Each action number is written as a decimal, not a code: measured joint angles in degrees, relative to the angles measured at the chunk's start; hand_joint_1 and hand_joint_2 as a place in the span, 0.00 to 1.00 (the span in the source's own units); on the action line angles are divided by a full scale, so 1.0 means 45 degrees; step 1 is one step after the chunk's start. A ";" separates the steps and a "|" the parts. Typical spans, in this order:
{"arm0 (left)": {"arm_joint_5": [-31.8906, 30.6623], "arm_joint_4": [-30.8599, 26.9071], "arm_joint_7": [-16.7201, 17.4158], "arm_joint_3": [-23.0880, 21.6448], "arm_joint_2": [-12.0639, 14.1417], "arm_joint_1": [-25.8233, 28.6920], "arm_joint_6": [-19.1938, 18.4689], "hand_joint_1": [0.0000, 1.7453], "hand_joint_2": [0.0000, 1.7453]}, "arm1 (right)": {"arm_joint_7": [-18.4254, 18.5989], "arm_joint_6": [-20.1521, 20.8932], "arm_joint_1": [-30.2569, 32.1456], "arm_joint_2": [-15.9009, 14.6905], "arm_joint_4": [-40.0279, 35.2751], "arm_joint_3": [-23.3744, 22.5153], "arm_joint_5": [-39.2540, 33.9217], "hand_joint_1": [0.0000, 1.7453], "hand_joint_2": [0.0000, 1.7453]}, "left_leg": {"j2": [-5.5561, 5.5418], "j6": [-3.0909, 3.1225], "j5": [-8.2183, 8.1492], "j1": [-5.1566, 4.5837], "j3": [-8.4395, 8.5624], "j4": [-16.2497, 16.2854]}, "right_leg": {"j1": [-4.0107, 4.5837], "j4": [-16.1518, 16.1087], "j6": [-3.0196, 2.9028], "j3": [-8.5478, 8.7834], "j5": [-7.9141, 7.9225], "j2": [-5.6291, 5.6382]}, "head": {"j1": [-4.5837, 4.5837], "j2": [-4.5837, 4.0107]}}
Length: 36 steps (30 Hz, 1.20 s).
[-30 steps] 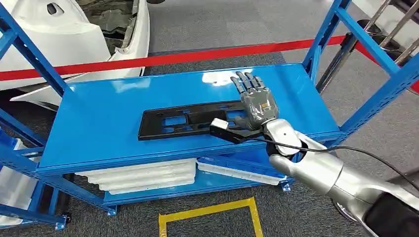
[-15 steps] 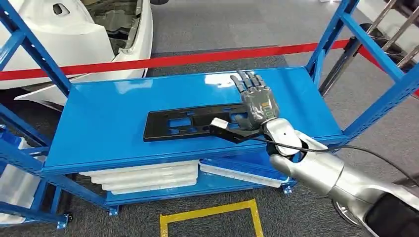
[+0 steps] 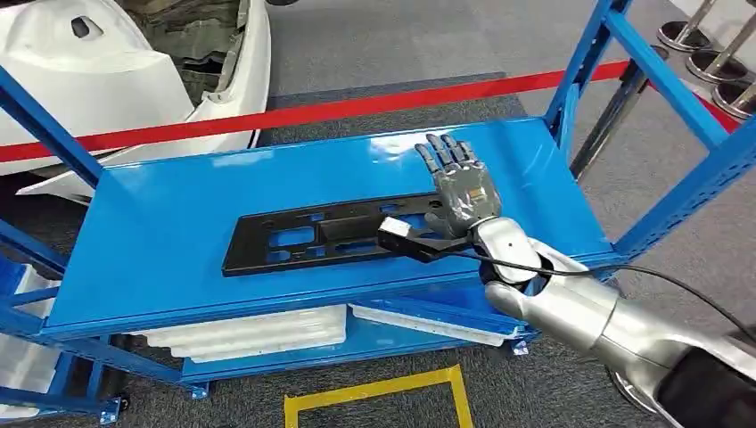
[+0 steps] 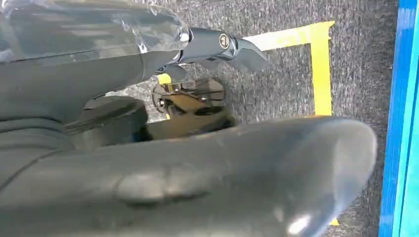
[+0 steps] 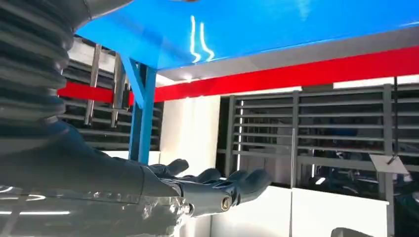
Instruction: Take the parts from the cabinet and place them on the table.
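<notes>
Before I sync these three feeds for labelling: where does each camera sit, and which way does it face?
Head view: high on the body, looking down at the blue shelf with the black part; right hand reaches in.
Left wrist view: behind the left hand, facing carpet and yellow tape.
Right wrist view: behind the right hand, facing along the shelf.
Shared: head and right wrist views both show shelf and right hand.

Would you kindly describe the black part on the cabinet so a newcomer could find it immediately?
Find the blue shelf of the metal cabinet. On it lies a long flat black panel with rectangular cut-outs, its right end under the right hand. The white trays on the shelf below are paler and stacked.
</notes>
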 joint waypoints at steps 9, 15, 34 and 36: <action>-0.0029 0.0000 0.0024 -0.0005 0.0034 0.0040 0.0005 0.00 0.00 | 0.0087 0.0107 0.0092 0.0005 0.0000 0.0015 -0.0024 0.00 1.00 | -0.0022 0.0840 0.2479 -0.0523 -0.0151 -0.2334 | 0.0128 -0.0092 0.0127 0.0630 -0.0521 0.0083 | -0.0136 0.0000; -0.0039 -0.0005 0.0019 0.0000 0.0015 0.0017 0.0019 0.00 0.00 | 0.0088 0.0107 0.0053 -0.0024 -0.0005 -0.0010 -0.0010 0.00 1.00 | 0.0010 0.0999 0.2363 -0.0324 0.0397 -0.3110 | 0.0131 0.2036 0.0504 -0.0460 -0.1557 0.0047 | -0.0044 0.0000; -0.0063 -0.0005 0.0097 0.0000 -0.0029 0.0008 0.0306 0.00 0.00 | -0.1526 0.0739 0.0337 -0.0015 0.0000 0.0005 -0.3051 0.00 1.00 | -0.0017 0.0717 0.1807 -0.0357 0.0862 -0.2999 | 0.0265 -0.0218 0.0147 -0.0160 0.0351 0.0055 | -0.0049 0.0000; -0.0078 -0.0005 0.0097 0.0000 -0.0029 0.0007 0.0282 0.00 0.00 | -0.1879 0.0966 0.0365 0.0019 0.0000 0.0039 -0.3758 0.00 1.00 | -0.0017 0.0682 0.1803 -0.0346 0.0874 -0.3014 | 0.0264 -0.0216 0.0140 -0.0151 0.0346 0.0055 | -0.0049 0.0000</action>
